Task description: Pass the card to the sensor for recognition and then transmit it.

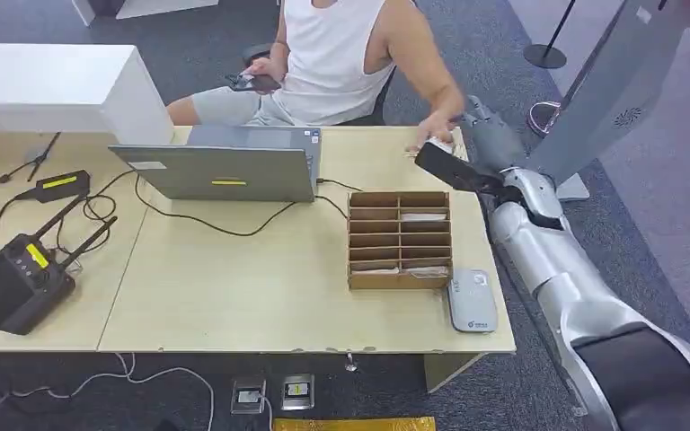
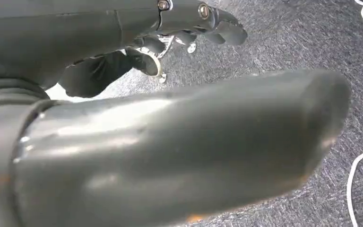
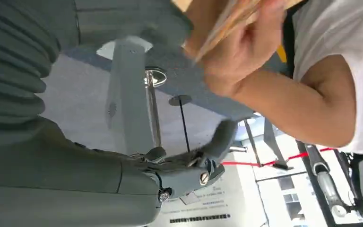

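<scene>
1. My left hand [image 2: 194, 23] hangs low over grey carpet; in my left wrist view its dark fingers are stretched out and nothing lies in them.
2. On the near right corner of the wooden table [image 1: 234, 287] lies a pale grey sensor pad [image 1: 473, 301], flat, just beside the brown cardboard tray [image 1: 400, 240].
3. That tray is split into two columns of slots, and several slots hold pale cards lying flat.
4. My right arm reaches forward along the table's right edge, with my right hand [image 1: 490, 135] raised at the far right corner.
5. In my right wrist view my fingers [image 3: 217, 142] are stretched out and apart with nothing in them, so this hand is empty and spread.
6. The card [image 3: 227, 23] shows there as a blurred pale edge in the person's hand [image 3: 236, 52], just beyond my thumb; I cannot tell whether it touches my hand.
7. From my head view, that same hand sits at the table's far right edge beside my own.
8. Farther left, a grey laptop [image 1: 225, 166] stands open with cables trailing from it.
9. Beyond the table sits the person in a white sleeveless top, holding a dark phone [image 1: 253, 82] in the other hand.
</scene>
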Controlling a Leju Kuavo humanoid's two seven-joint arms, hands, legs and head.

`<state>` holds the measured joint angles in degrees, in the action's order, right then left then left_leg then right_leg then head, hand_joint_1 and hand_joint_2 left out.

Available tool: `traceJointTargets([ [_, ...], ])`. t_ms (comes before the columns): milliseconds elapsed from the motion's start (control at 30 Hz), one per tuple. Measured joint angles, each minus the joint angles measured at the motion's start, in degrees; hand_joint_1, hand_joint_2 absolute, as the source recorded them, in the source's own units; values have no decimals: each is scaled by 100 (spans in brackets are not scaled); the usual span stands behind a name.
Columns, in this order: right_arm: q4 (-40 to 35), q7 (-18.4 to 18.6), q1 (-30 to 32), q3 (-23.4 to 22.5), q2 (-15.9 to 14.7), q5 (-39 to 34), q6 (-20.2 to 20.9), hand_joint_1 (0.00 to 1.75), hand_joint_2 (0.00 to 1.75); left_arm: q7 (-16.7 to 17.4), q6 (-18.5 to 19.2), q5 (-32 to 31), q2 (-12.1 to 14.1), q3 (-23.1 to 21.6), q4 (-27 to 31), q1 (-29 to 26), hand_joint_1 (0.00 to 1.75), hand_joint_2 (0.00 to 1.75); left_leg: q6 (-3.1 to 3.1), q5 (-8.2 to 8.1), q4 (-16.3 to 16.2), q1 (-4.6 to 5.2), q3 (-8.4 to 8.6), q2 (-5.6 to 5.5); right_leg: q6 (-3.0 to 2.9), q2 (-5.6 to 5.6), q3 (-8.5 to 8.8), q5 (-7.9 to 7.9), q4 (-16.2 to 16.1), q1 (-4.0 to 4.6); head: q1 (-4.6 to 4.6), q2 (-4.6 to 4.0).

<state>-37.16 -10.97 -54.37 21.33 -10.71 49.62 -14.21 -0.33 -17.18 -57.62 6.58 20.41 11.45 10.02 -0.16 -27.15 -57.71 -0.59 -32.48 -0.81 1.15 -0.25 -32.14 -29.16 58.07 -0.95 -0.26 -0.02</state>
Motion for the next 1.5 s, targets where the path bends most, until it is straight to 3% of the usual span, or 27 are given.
traceJointTargets([
  [267, 53, -109, 53, 46, -79, -641, 158, 0, 175, 0, -2, 26, 0, 0, 0, -8, 0, 0, 0, 0, -1, 0, 1, 2, 0, 4, -3, 0, 0, 0, -2, 0],
  [533, -1201, -234, 531, -271, -416, -2705, 1491, 0, 175, -64, -48, 173, 0, 2, -4, -71, 0, 0, 0, 0, -2, 1, 2, 2, 0, 4, -4, 0, -2, -1, -2, 0],
  [700, -2575, 41, 1038, -570, -745, -3401, 2089, 0, 175, -142, -103, 271, 7, 2, -11, -139, 0, 0, 0, -1, -1, 0, 0, 1, 0, 1, -4, -1, -3, 0, 0, 0],
  [800, -3476, 157, 1368, -741, -920, -3576, 2236, 0, 175, -142, -124, 311, 9, 2, -11, -187, 0, 0, -5, -5, -1, 0, 0, 6, -1, 6, -8, -1, -3, 0, -4, 0],
  [1000, -4536, 247, 2028, -979, -1108, -3803, 2585, 0, 175, -142, -151, 393, 15, 4, -11, -231, 0, 0, -6, -6, 0, -2, 1, 12, -2, 11, -8, -1, -3, 1, -7, 0],
  [1500, -5735, 612, 3215, -1069, -1132, -2894, 3169, 0, 175, -116, -138, 376, 24, 9, -11, -231, 0, 0, -6, -6, 1, -7, 0, 11, -3, 11, -3, -2, -3, 6, 0, 0],
])
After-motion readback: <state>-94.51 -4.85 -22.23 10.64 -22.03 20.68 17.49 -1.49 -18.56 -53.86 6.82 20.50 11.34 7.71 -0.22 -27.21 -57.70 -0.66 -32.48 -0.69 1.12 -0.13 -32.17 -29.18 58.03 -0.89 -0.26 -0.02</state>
